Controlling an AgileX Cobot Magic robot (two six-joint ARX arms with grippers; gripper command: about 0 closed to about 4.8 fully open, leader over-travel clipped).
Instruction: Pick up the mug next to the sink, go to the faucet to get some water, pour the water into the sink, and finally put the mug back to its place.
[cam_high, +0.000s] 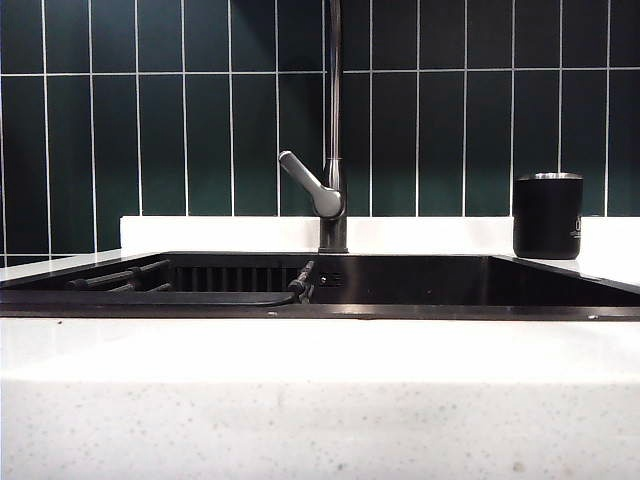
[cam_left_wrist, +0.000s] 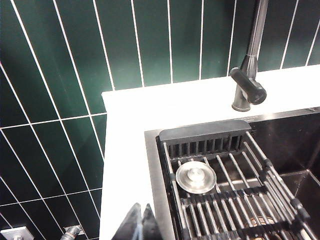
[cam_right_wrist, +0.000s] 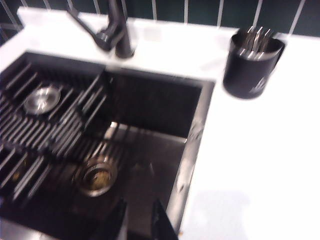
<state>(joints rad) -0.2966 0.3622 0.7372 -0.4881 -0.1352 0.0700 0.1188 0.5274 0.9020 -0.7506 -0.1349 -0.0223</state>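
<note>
While neither arm is showing in the exterior view, the two wrist cameras are giving each claw away. Starting at the left, the left claw (cam_left_wrist: 141, 223) is hanging over the white counter (cam_left_wrist: 150, 107) just beside the sink's left edge, its dark fingertips pressed together with nothing between them. Next along, the sink (cam_high: 420, 280) is lying wide and dark, with a slatted rack (cam_left_wrist: 225, 185) resting across its left half and a round metal drain cap (cam_left_wrist: 195, 176) sitting on that rack. At the back middle the faucet (cam_high: 334, 130) is standing upright, its grey lever handle (cam_high: 312, 186) angling out to the left. Further right, the right claw (cam_right_wrist: 138, 220) is hovering over the sink's right part, near its right wall, with its jaws standing a little apart and empty. Furthest right, the mug (cam_high: 548, 216) is standing upright on the counter just beyond the sink's back right corner, its long axis vertical, well apart from both claws. From the right claw it is lying ahead and to the right, so the right arm looks much the nearer for the pick-up. The pick-up looks not yet begun.
</note>
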